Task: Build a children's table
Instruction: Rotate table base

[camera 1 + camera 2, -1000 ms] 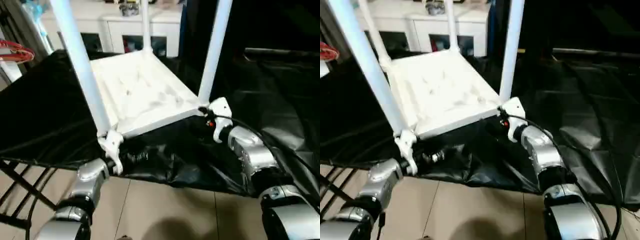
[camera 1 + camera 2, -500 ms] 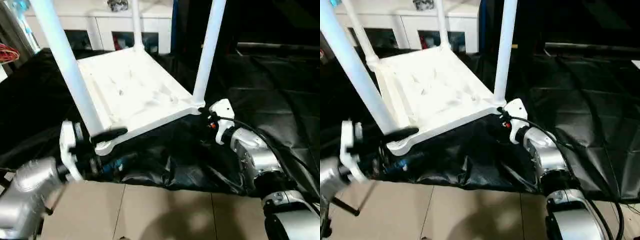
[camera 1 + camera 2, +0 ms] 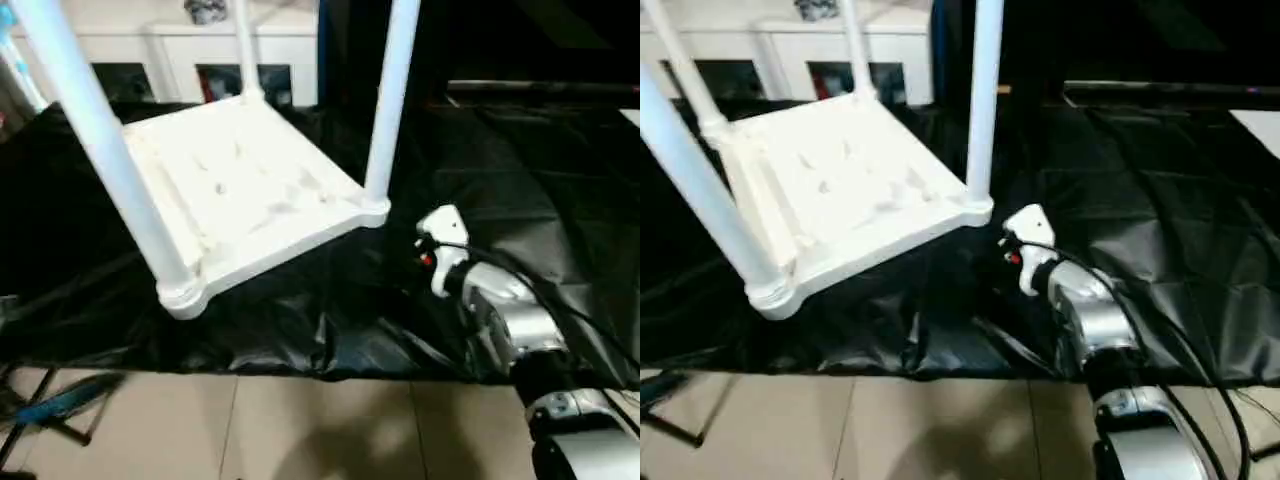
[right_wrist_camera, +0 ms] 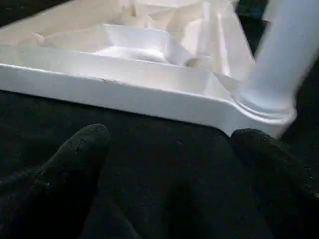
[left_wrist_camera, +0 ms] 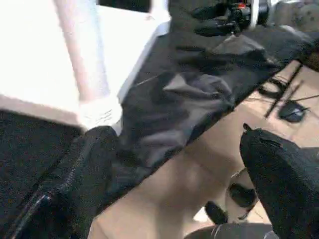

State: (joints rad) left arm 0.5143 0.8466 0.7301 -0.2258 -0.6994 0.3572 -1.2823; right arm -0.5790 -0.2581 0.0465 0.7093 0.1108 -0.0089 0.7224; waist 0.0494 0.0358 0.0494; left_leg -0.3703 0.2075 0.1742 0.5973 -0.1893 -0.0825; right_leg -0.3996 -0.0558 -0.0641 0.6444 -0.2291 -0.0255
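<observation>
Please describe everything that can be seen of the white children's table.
The children's table lies upside down on the black cloth, its ribbed underside facing up. It looks like white moulded plastic. White tubular legs stand upright in its round corner sockets; at least three can be seen, their tops cut off by the picture. Nothing grips it: the right gripper is open, just short of its near edge.

No readable text, labels or numbers (all views).

Head cameras look down over the right claw (image 3: 425,243); its wrist camera sits close, facing the tabletop (image 4: 149,94) corner all views share.
</observation>
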